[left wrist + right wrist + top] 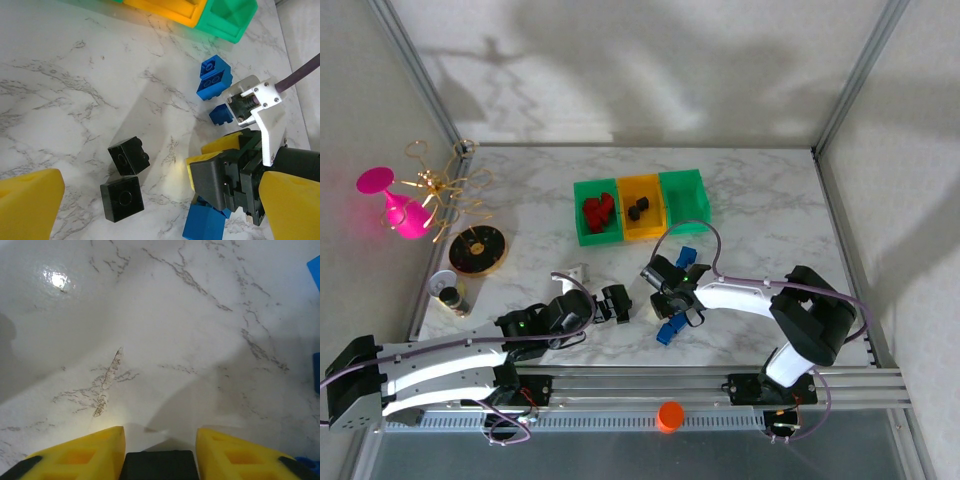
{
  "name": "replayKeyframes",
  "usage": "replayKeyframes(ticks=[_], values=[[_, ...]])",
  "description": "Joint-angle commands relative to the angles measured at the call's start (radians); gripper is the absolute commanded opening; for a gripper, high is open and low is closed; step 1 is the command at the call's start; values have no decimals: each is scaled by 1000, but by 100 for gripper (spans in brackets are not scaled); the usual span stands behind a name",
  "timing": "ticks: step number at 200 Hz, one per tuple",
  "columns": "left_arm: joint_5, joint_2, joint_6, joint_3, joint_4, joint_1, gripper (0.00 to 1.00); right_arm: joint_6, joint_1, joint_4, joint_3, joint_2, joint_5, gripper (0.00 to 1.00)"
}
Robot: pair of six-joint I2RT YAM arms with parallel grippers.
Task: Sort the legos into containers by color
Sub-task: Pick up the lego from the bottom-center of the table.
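Now, left gripper (160, 179): jaws spread wide with nothing clamped; its yellow fingers (30, 205) sit in the lower corners of the left wrist view, over the marble table (75, 75).
Right gripper (160, 444): narrow, with its yellow fingers (85, 456) closing on a black lego (157, 466) at the bottom edge of the right wrist view.
Loose black legos (129, 155): two on the table, just beside each other, lower left of centre in the left wrist view and inside the span of the open left fingers.
Blue legos (214, 77): a joined pair in the upper right of the left wrist view; a small blue lego (221, 114) lies just below it, and a bottom blue lego (204, 226) lies at the lower edge, under the right gripper.
Containers (640, 237): three bins in a row above centre in the top view, well apart from both grippers.
Red legos (598, 212): piled in the green bin at the left end of the row.
Sorted black legos (638, 210): two in the yellow-orange middle bin.
Orange cap (669, 415): bottom centre of the top view, by the rail.
Round dish (478, 250): left side of the top view, on the table.
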Motion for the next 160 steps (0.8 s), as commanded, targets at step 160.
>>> replayKeyframes(ticks=[160], values=[[-66,41,123,168,-47,38,100,-47,-106,130,253,20,142,28]])
